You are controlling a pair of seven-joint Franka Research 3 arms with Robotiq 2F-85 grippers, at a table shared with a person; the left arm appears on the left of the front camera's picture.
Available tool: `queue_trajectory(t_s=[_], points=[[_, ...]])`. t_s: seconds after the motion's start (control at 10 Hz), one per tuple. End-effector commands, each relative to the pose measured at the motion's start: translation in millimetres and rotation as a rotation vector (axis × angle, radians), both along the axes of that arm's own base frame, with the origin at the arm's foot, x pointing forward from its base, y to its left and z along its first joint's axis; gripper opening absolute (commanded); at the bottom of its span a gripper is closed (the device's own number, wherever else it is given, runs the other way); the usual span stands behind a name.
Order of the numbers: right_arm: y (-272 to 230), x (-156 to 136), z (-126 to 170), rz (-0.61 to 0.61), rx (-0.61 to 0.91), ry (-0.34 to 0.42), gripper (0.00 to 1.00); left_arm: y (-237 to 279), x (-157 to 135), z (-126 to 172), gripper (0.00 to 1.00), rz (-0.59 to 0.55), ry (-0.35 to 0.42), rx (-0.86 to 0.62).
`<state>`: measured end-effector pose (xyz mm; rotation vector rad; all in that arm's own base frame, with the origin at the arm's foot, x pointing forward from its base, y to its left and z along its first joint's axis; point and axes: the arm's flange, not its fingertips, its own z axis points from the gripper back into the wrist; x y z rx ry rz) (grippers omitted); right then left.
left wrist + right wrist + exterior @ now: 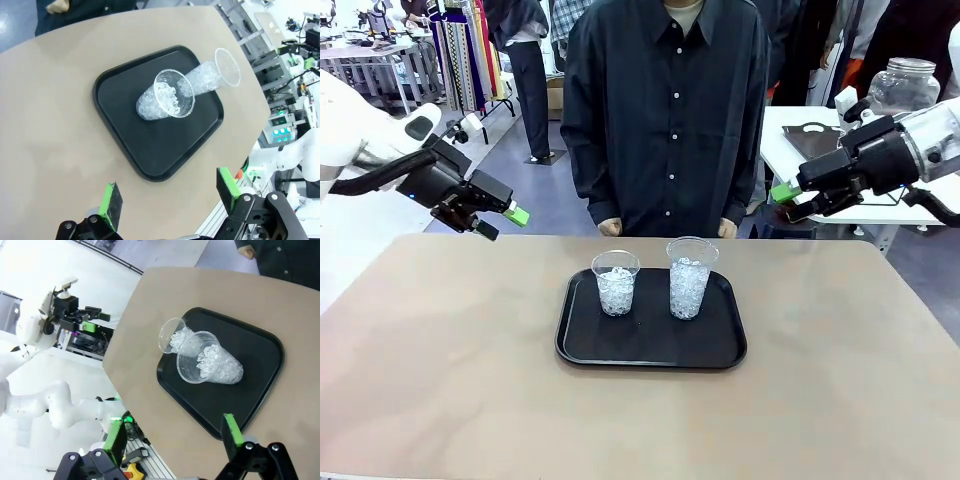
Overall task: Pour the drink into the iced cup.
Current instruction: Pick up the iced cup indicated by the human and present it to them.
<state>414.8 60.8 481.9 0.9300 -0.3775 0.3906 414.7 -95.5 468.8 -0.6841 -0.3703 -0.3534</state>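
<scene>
Table edge: the bare tan table lies nearest the front camera, with nothing on its near half.
Tray: a black tray sits at the table's middle, toward the person's side.
Cups: a shorter cup and a taller cup, both holding ice, stand side by side on the tray, apart from each other.
Axis: each cup's long axis is vertical and its open mouth faces up, ready to receive a pour.
Left gripper: the left gripper hangs above the far left corner, jaws spread and empty, nearer the shorter cup.
Right gripper: the right gripper hangs above the far right corner, jaws spread and empty, nearer the taller cup.
Drink: a clear lidded jar stands upright on a side table behind the right arm; its contents cannot be made out.
Judgement: the right arm looks better placed to fetch it.
</scene>
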Motion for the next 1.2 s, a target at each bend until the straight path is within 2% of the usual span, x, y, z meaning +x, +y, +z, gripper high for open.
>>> queue_trajectory(t_s=[0.0,0.2,0.7,0.9,1.0,1.1], points=[[-15.0,17.9,1.2,-0.023,0.206,0.143,1.0,19.5,4.4,-3.6,1.0,-0.041,0.037,-0.158],[-42.1,32.4,-12.6,0.006,0.341,0.266,1.0,48.5,16.9,-25.2,1.0,-0.062,0.071,-0.323],[-74.7,59.3,-60.8,-0.03,0.488,0.413,1.0,82.0,38.4,-67.6,1.0,-0.132,0.122,-0.575],[-80.3,74.7,-70.9,-0.079,0.519,0.45,1.0,84.4,53.2,-74.6,1.0,-0.072,0.266,-0.665],[-82.6,82.6,-72.0,-0.083,0.528,0.463,1.0,87.0,58.7,-73.3,1.0,-0.051,0.297,-0.699],[-84.8,89.3,-71.5,-0.072,0.539,0.487,1.0,88.5,63.0,-71.6,1.0,-0.053,0.297,-0.708]])
